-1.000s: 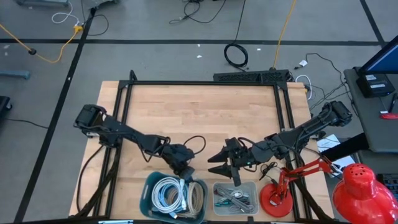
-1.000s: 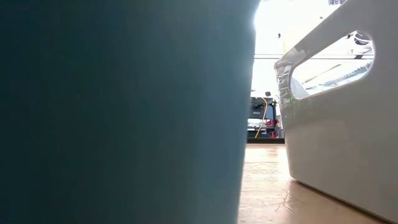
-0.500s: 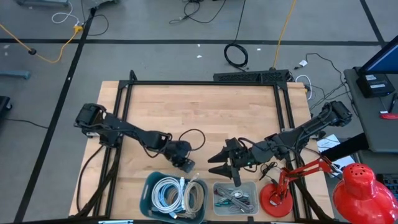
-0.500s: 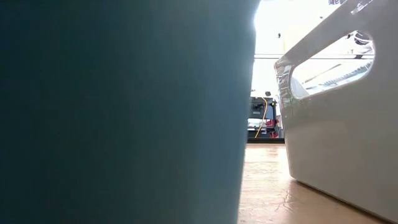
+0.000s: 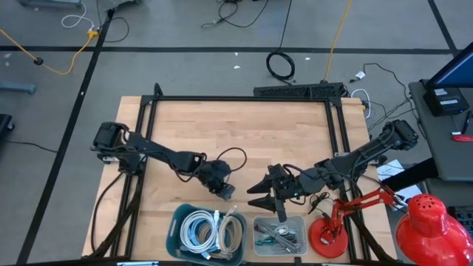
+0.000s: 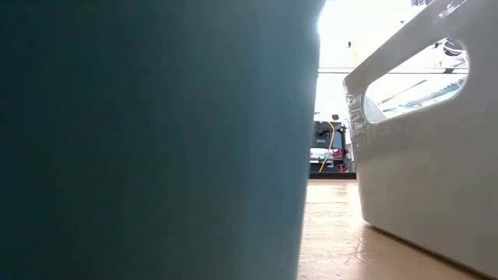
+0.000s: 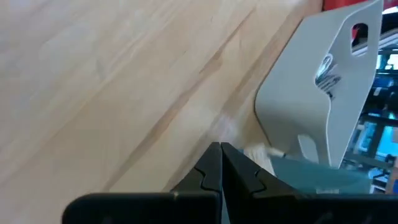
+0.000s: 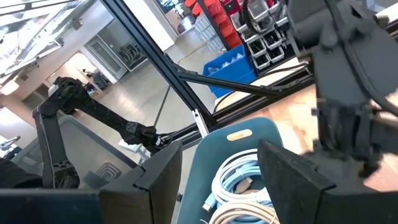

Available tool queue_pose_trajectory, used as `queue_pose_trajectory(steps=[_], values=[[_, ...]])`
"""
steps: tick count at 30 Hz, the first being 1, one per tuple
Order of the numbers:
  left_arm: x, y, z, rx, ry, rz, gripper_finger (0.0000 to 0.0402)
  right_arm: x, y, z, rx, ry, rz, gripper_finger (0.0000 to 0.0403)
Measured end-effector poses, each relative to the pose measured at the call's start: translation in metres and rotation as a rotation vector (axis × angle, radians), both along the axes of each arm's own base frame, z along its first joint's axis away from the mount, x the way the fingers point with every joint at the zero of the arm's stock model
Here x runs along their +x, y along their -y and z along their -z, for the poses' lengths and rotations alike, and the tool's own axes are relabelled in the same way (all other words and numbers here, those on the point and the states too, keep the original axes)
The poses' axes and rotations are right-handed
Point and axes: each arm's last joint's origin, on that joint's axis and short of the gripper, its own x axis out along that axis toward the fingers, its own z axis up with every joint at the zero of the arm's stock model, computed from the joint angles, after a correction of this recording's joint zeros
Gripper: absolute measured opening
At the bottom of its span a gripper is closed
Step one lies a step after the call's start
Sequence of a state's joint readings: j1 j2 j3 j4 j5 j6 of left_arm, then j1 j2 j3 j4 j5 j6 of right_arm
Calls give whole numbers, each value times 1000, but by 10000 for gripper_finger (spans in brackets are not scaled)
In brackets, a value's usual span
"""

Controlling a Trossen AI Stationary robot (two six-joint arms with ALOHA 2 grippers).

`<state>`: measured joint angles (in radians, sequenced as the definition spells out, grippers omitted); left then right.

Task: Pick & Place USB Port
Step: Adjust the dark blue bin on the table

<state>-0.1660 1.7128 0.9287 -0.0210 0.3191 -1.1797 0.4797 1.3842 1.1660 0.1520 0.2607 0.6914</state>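
Observation:
Coiled white and pale blue cables (image 5: 207, 230) lie in a teal bin (image 5: 177, 222) at the table's near edge; they also show in the right wrist view (image 8: 239, 177). I cannot pick out a USB port among them. My left gripper (image 5: 225, 191) is shut and empty just beyond the bin's far rim, slanting down at the bare wood (image 7: 221, 152). My right gripper (image 5: 253, 193) stands open in the air above the far side of the grey tray (image 5: 280, 235), pointing toward the table's left, with nothing between its fingers (image 8: 221, 180).
The grey tray (image 7: 317, 93) holds bundled grey cables and a green piece. A red desk lamp (image 5: 329, 236) stands at the near right corner. Black frame rails (image 5: 148, 148) run along the table's sides. The teal bin's wall (image 6: 156, 140) and the tray (image 6: 428, 155) fill the low view. Bare wood (image 5: 236, 133) lies toward the far edge.
My left gripper has drawn back from over the teal bin's far rim, going a little toward the table's far edge and right.

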Motion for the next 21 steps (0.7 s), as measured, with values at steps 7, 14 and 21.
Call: queue_pose_trajectory(steps=[7, 14, 21], values=[[15, 6, 29, -87, 0, 43, 0, 0, 0, 0, -2, 0, 0, 201], [25, 15, 41, -154, 72, 88, 0, 0, 0, 0, 3, -2, 1, 201], [25, 23, 29, -198, 139, 149, 0, 0, 0, 0, 3, -1, 1, 201]])
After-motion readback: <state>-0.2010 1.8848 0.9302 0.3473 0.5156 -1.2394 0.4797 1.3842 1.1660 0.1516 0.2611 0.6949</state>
